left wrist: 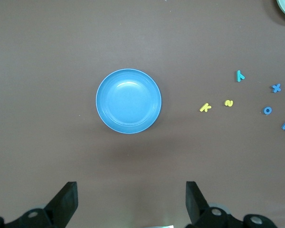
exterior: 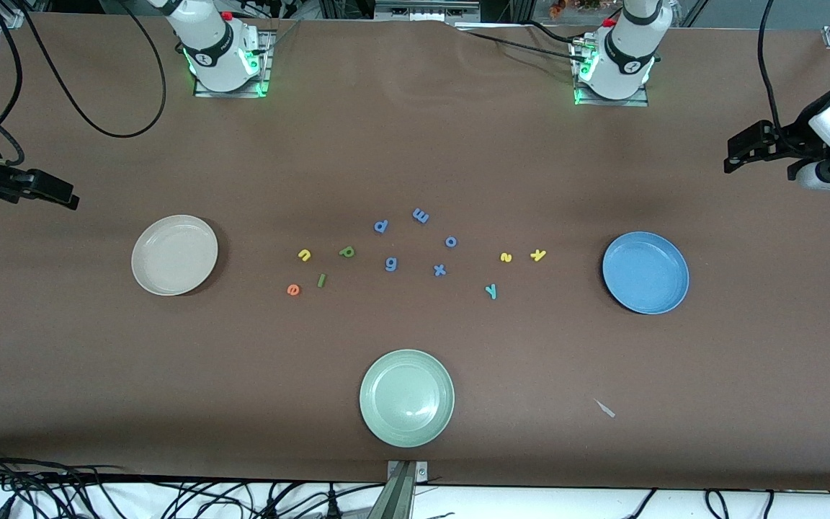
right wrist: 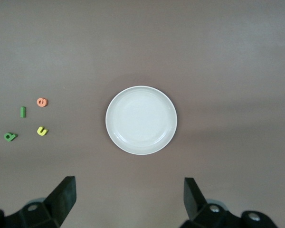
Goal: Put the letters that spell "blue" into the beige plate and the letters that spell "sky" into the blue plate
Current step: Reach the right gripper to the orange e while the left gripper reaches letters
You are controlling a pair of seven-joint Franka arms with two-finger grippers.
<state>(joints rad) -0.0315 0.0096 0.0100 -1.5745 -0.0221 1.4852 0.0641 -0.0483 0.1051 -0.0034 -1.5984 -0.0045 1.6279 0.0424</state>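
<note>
Table: brown table [exterior: 415, 144], letters scattered mid-way between plates.
Blue letters: green b [exterior: 346, 251], l [exterior: 321, 280], yellow u [exterior: 304, 254], orange e [exterior: 293, 290] beside the beige plate [exterior: 174, 254], toward the right arm.
Sky letters: s [exterior: 506, 257], k [exterior: 538, 254], y [exterior: 491, 290] beside the blue plate [exterior: 645, 272].
Pincers: right pincer [exterior: 62, 196] and left pincer [exterior: 735, 155] wide open, empty, each high over its own table end.

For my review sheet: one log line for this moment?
stage: start | letters: all on table | beige plate, blue plate: empty | left gripper: open, waiting | right gripper: open, moving
</note>
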